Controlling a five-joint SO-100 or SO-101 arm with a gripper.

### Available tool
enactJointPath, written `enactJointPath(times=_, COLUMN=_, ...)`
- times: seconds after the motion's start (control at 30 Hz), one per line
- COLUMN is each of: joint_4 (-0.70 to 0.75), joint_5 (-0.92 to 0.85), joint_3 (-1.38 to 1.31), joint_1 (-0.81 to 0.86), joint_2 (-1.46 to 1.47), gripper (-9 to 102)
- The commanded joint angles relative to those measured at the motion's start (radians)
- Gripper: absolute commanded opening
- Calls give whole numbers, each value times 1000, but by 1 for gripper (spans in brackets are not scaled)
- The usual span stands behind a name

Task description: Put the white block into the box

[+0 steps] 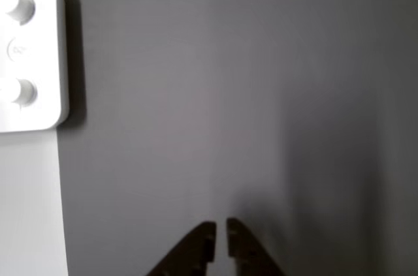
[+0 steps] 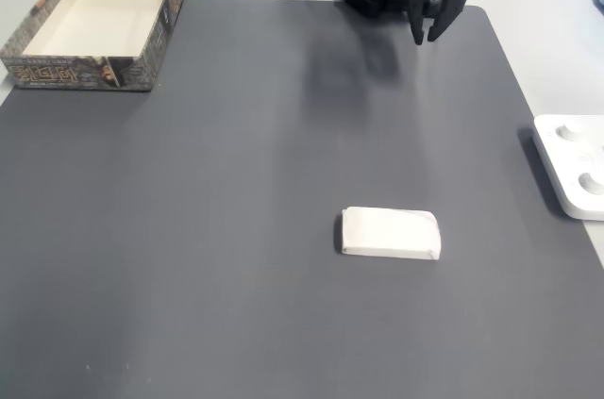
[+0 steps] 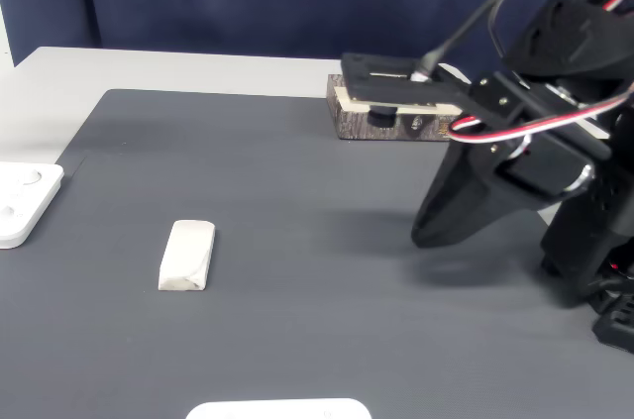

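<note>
- The white block (image 2: 390, 233) is lying flat on the dark mat (image 2: 245, 191) covering the tabletop, out in the open with nothing touching it; in a fixed view it is sitting a little right of the middle, long side running across the picture
- The box (image 2: 90, 71) is waiting at the mat's far left corner in that same view, well apart from the block, its pale inside holding nothing
- A white flat device (image 2: 574, 161) with round knobs is resting at the mat's right edge, near the block but not touching it
- I am hanging my tool (image 2: 425, 38) above the far edge of the mat, close to my own base, fingertips nearly together with just a thin slit between them, gripping nothing
- I am judging the reach as the step in hand: the next move calls for spreading the tips, travelling out over the block and coming down across its narrow width
</note>
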State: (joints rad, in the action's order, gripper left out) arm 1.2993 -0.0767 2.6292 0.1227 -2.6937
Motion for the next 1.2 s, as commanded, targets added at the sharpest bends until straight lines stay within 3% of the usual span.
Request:
enactJointPath(times=0.0, joint_4=3, joint_5=8, joint_3=-147, joint_1=12, joint_2=124, gripper=-2)
enactJointPath(times=0.5, joint_4=5, joint_5=63, joint_3=-446, joint_1=43, joint_2=506, gripper=-2)
enactJointPath(times=0.63, joint_4=11, joint_5=149, joint_3=-552, joint_1=58, joint_2=592, gripper=-2)
enactJointPath(times=1.0, joint_4=190, joint_5=95, joint_3=-937, joint_1=109, joint_2=848, gripper=-2)
enactJointPath(times=1.17, joint_4=193, joint_5=123, joint_3=-994, joint_1=117, joint_2=956, gripper=-2)
